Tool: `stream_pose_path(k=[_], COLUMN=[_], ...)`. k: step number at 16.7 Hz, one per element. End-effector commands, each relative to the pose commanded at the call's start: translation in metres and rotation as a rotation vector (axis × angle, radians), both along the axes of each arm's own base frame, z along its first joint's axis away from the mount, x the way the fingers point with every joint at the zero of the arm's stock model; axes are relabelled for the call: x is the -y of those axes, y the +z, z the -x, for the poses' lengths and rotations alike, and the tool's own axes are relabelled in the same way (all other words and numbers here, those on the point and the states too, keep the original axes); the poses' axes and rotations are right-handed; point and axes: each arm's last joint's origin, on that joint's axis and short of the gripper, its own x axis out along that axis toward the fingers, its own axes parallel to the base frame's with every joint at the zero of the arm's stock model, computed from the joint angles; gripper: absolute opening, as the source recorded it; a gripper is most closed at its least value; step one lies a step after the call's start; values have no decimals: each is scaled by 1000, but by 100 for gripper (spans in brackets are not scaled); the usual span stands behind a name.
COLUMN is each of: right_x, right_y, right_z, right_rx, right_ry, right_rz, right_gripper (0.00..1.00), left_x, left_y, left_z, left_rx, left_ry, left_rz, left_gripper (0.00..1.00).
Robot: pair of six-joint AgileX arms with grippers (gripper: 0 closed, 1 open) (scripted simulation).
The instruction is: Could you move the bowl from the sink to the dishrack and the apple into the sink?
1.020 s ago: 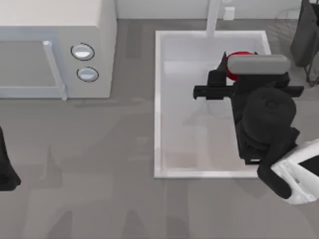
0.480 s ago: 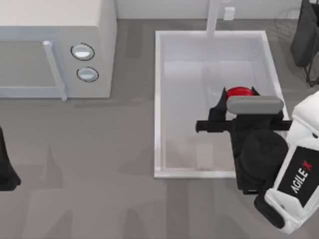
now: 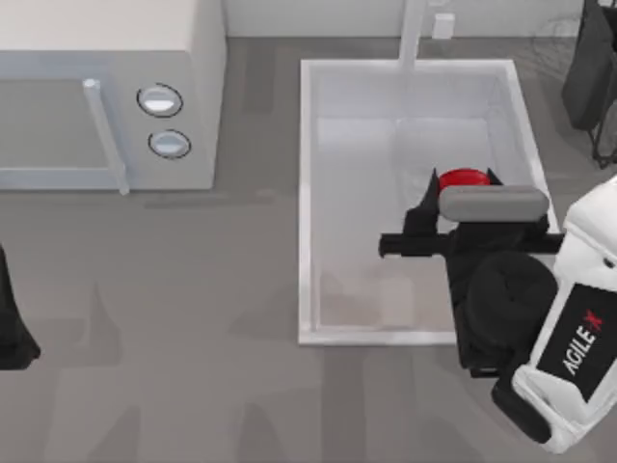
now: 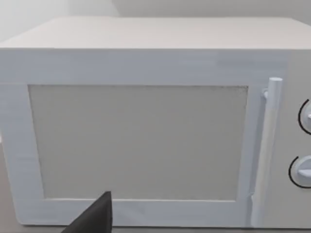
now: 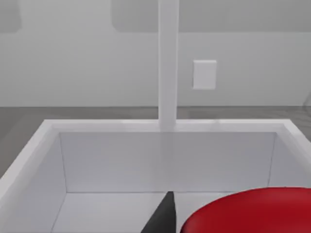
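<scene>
The red apple point(image 3: 463, 178) sits between the fingers of my right gripper point(image 3: 464, 191), which is shut on it over the right half of the white sink point(image 3: 306, 193). In the right wrist view the apple point(image 5: 252, 213) looms close beside one dark fingertip point(image 5: 163, 217), with the sink's far wall point(image 5: 165, 160) and faucet post point(image 5: 168, 63) beyond. The faint wire dishrack point(image 3: 551, 39) lies at the back right. The bowl is out of view. My left gripper point(image 3: 12, 333) is parked at the table's left edge.
A white microwave point(image 3: 106, 96) with two round knobs stands at the back left; the left wrist view faces its door point(image 4: 136, 141). A black bulky shape point(image 3: 590, 68) stands at the far right edge. The faucet post point(image 3: 413, 29) rises behind the sink.
My right gripper carried the apple from the sink's back part toward its front right, then held still for the last half second. The left arm has not moved.
</scene>
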Motion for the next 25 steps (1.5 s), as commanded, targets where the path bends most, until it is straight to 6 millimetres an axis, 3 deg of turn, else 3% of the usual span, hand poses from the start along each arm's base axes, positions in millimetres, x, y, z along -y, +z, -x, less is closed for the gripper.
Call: stream_pose_path(k=[9,20,25], right_x=[0,1,27], right_y=[0,2,35], right_z=[0,0,-5], right_rx=[0,-2,-32], right_ry=[0,-1,-26], right_rz=[0,0,2], right_gripper=[98,100,100], left_x=[0,0,0], left_y=[0,0,0], left_z=[0,0,0], left_rx=[0,0,0], left_ry=[0,0,0], left_rz=[0,0,0], left_gripper=[100,100,100])
